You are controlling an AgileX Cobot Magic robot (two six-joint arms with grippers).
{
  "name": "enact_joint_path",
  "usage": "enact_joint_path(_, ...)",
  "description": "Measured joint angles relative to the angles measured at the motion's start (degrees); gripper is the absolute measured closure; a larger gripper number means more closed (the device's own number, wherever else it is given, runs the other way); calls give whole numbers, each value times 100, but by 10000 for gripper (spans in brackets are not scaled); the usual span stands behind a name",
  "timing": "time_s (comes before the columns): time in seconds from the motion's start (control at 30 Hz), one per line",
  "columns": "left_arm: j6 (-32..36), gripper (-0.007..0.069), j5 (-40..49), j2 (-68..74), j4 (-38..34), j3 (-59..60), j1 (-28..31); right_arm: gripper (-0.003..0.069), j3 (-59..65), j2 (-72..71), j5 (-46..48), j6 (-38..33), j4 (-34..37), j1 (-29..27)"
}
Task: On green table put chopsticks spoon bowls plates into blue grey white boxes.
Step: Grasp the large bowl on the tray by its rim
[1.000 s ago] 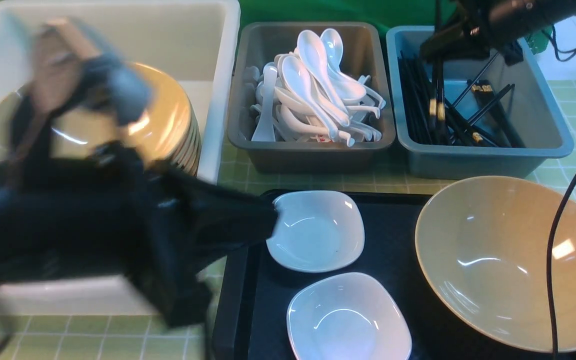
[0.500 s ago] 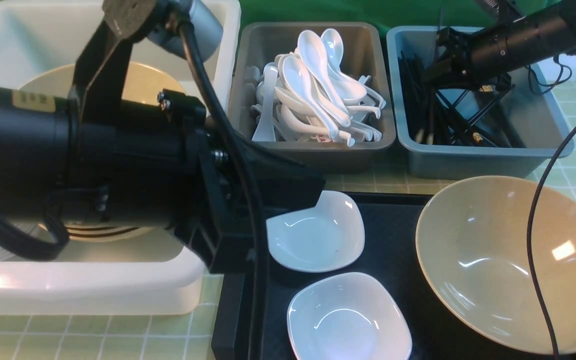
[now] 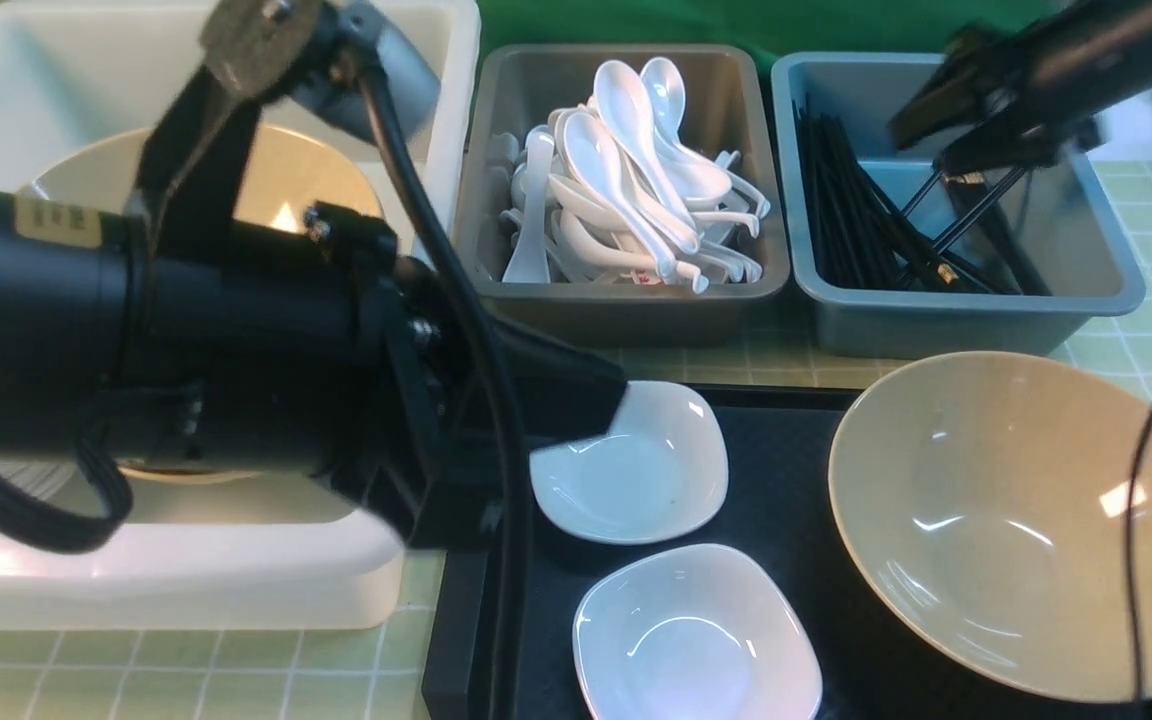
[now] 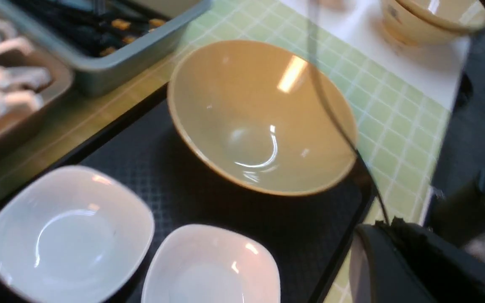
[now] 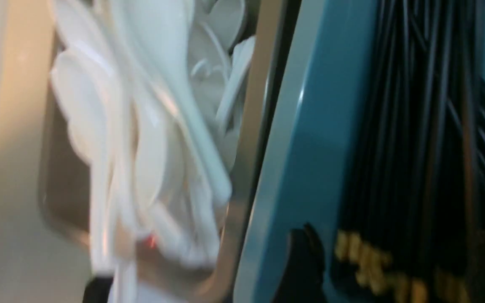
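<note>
L gripper (image 3: pixel 608 400) high above tray, jaws unclear; R gripper (image 3: pixel 941 135) blurred above blue box (image 3: pixel 936 320), jaws unclear.

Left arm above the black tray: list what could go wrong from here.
1. The left pincer is high above the tray, hiding part of the far small white rounded-square dish; a nudge on the way down could slide it into the near white dish.
2. A black cable hangs across the large beige bowl; it might snag the rim when the right arm moves.
3. Black chopsticks lean crossed in the dull blue plastic tub; the right pincer above could catch one.
</note>
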Motion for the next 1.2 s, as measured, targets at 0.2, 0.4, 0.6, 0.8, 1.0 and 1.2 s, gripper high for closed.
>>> enact_joint_path(0.2,-1883,624,-252,-6,1360,-4,0,162,196,-1270,147,37,-1147,143)
enact_joint_path(0.4,-2298,623,-71,304,1806,-27,0,162,1267,-2963,151,-205,-1337,774)
enact_joint_path(0.6,-2218,618,228,1052,1296,-353,0,162,3014,-4641,122,-762,-1331,1556)
enact_joint_path(0.8,-1791,527,919,2098,1152,-1026,-6,200,4697,-6203,-72,-937,-1275,1888)
enact_joint_path(1.0,-1643,299,1184,3290,1142,-1922,-274,412,5926,-7472,-235,-1020,-1176,1888)
enact_joint_path(1.2,-1643,21,1031,4472,948,-3032,-574,625,6416,-8354,-378,-1020,-1161,1888)
